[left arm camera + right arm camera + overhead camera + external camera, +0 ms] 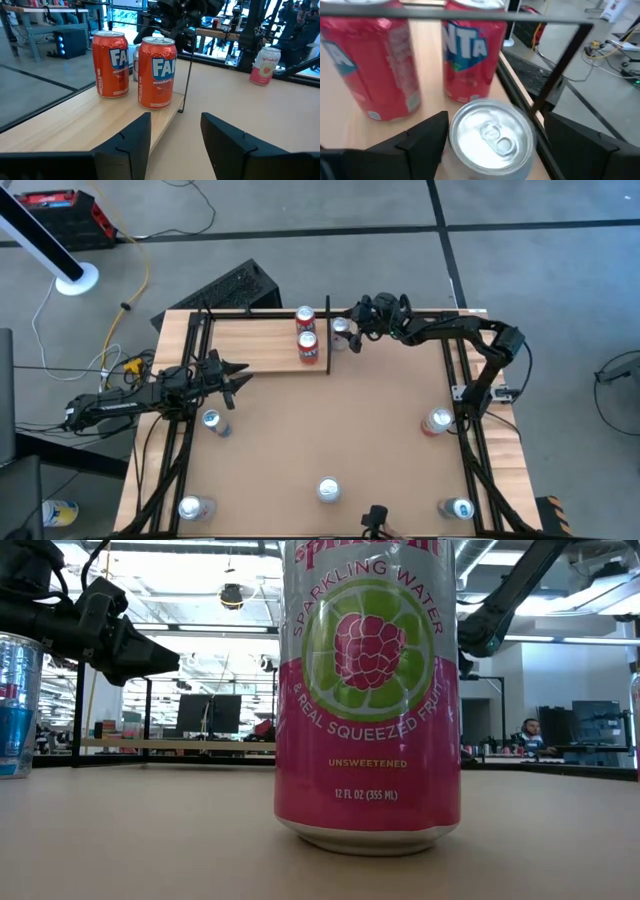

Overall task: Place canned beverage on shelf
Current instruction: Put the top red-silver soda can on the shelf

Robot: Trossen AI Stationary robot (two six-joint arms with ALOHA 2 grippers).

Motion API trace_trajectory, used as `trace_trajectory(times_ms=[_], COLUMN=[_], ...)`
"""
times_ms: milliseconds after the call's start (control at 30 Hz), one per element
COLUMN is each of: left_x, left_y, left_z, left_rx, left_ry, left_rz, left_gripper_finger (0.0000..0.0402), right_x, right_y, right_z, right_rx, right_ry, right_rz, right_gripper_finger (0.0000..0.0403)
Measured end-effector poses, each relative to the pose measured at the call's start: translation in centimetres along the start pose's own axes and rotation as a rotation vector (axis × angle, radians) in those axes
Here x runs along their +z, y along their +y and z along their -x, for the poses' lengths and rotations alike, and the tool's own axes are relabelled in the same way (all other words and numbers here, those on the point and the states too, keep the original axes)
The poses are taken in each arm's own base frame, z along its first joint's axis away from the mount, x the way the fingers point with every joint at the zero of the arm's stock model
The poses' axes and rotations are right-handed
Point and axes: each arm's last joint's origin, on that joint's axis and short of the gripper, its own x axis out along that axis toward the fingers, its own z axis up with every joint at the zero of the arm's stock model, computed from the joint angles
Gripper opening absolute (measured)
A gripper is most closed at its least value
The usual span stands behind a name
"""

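Observation:
The shelf (255, 340) is a pale wood board with thin black rails at the table's far left. Two red cans (308, 345) (305, 315) stand on it by its right rail; they also show in the left wrist view (157, 72) (111, 64). My right gripper (352, 330) is at the shelf's right rail, closing on a silver can (492, 132). My left gripper (243, 375) (175, 130) is open and empty, just in front of the shelf's near edge, pointing at the red cans. My right gripper has the silver can between its two fingers, one finger (427, 135) on each side of the can's wall just below the top rim (455, 131). The fingers come from above, slanting down. The can stands upright, top up; whether its bottom is clear, I cannot tell.
Several more cans stand on the brown tabletop: near left (212, 420) (192, 506), near middle (329, 490) (the pink can (367, 690) filling the low view), right (437, 421) (458, 507). Black frame rails (470, 440) run along both table sides.

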Motion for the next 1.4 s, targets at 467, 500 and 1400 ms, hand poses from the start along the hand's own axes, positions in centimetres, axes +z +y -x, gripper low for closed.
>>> trace_trajectory(times_ms=[467, 500, 1400], left_x=[0.0, 0.0, 0.0], left_y=[0.0, 0.0, 0.0], left_z=[0.0, 0.0, 0.0], left_rx=[-0.005, -0.005, 0.001], left_ry=[0.001, 0.001, 0.001], left_rz=[0.0, 0.0, -0.005], left_gripper_finger=[0.0158, 0.0158, 0.0158], right_x=[0.3, 0.4, 1.3], right_y=[-0.3, -0.3, -1.1], right_z=[0.7, 0.9, 1.4], right_rx=[0.004, 0.005, -0.127], right_ry=[0.027, 0.032, -0.008], right_rz=[0.026, 0.023, -0.028], right_gripper_finger=[0.013, 0.0104, 0.0095])
